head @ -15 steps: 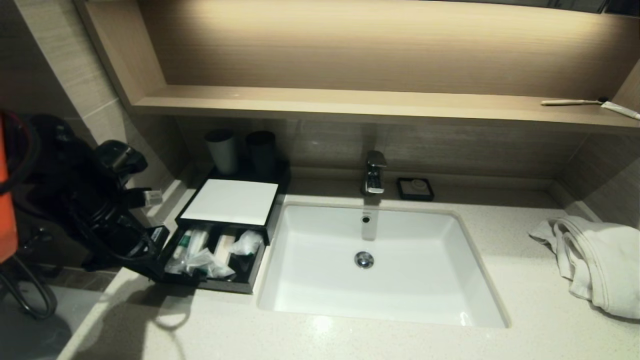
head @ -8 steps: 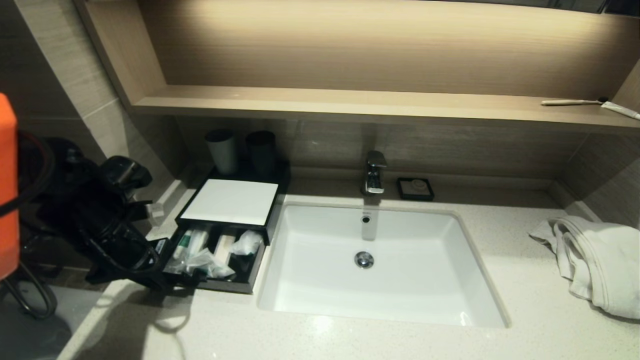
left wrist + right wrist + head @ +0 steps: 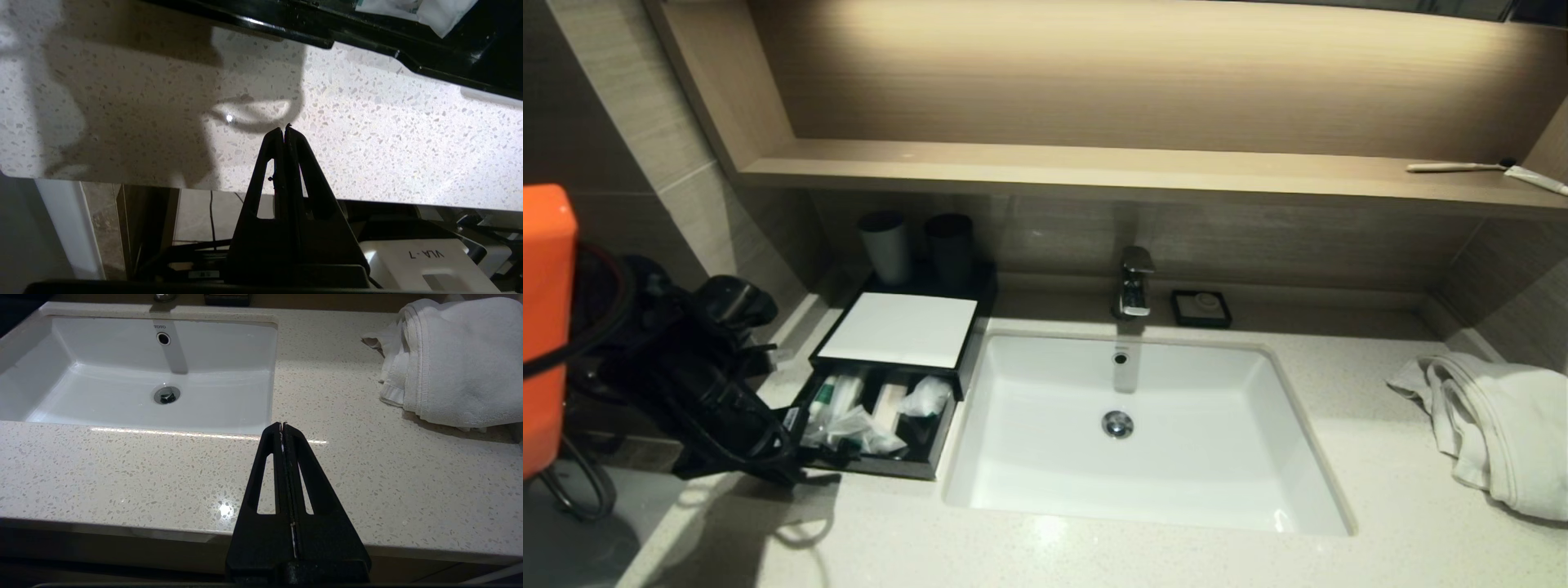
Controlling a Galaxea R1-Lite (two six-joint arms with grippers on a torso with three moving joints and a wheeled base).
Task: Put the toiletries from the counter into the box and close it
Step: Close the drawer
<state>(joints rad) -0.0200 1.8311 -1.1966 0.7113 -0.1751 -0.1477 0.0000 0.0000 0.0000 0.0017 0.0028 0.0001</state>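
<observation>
The box [image 3: 898, 328], black with a white top panel, stands left of the sink with its black drawer [image 3: 892, 467] pulled out toward me. Inside the drawer lie the toiletries: a soft white bundle [image 3: 925, 396], a slim white pack [image 3: 888, 406] and crinkled clear-wrapped packets [image 3: 849, 429]. My left arm [image 3: 719, 392] reaches down at the drawer's front left corner. Its gripper [image 3: 284, 128] is shut and empty over the speckled counter [image 3: 388, 143], just short of the drawer's front edge [image 3: 367, 43]. My right gripper [image 3: 282, 424] is shut and empty above the counter's front, right of the sink.
The white sink basin [image 3: 1045, 498] fills the middle of the counter, with a chrome tap [image 3: 1135, 282] and a small black soap dish [image 3: 1201, 308] behind it. Two dark cups [image 3: 952, 245] stand behind the box. A folded white towel [image 3: 1503, 425] lies at the right.
My left arm has swung lower and to the right, bringing its shut gripper nearer the drawer's front left corner. The drawer and its contents have not moved.
</observation>
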